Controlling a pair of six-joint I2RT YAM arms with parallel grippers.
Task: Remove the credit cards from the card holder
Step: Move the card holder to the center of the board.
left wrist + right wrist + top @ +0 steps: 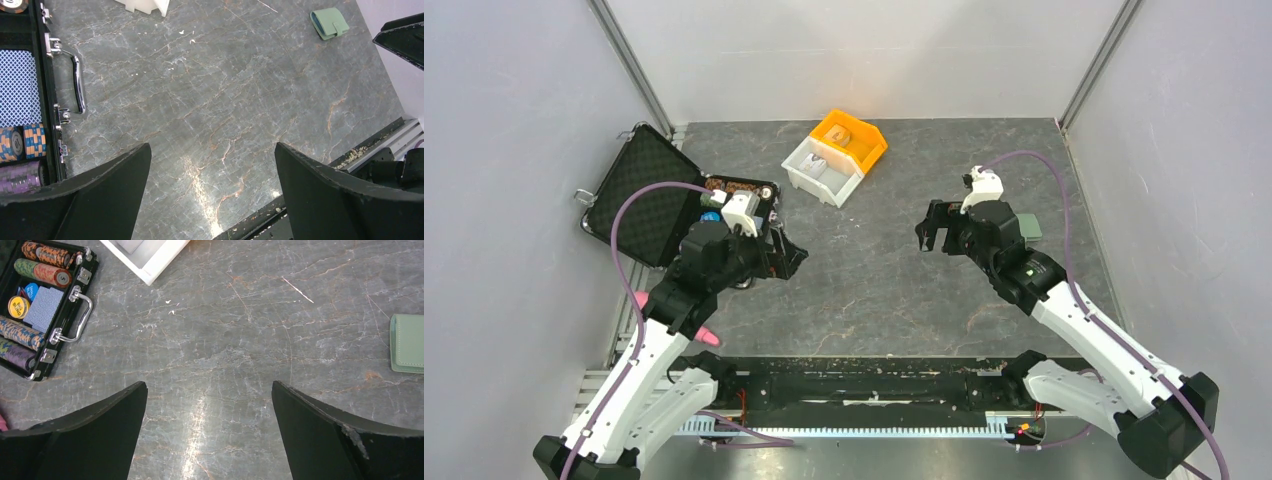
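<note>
Closed and flat on the grey table [874,300], the card holder [328,23]: to be found in the upper right of the left wrist view, at the right edge of the right wrist view, and in the overhead view right of centre, just behind the wrist of the right arm. No credit cards to be seen anywhere; probably inside, under the shut cover. Judged as a light and soft little thing, likely to slide on the smooth stone-like surface when pushed, and to lift whole when pulled by one flap only. Better to pin one panel with one gripper and to open the cover with the other, by the small side tab or the free edge. As for the cards, expected thin, stiff and a bit slippery: best to pinch by whatever edge shows out of the pocket, and to pull along the pocket, not upward. Wide open and empty, the left gripper [212,150], hanging above bare table beside the black case [639,195] with poker chips [20,142] at the left of the frame, well apart from the card holder. Also wide open and empty, the right gripper [209,385], pointing nearer level than down over bare table, with the card holder near but off to the right of the fingers, not between them. Both arms bent forward from the bottom of the overhead view, wrists raised, touching nothing. Not yet begun, by the look of it; opening of the cover to come first.
</note>
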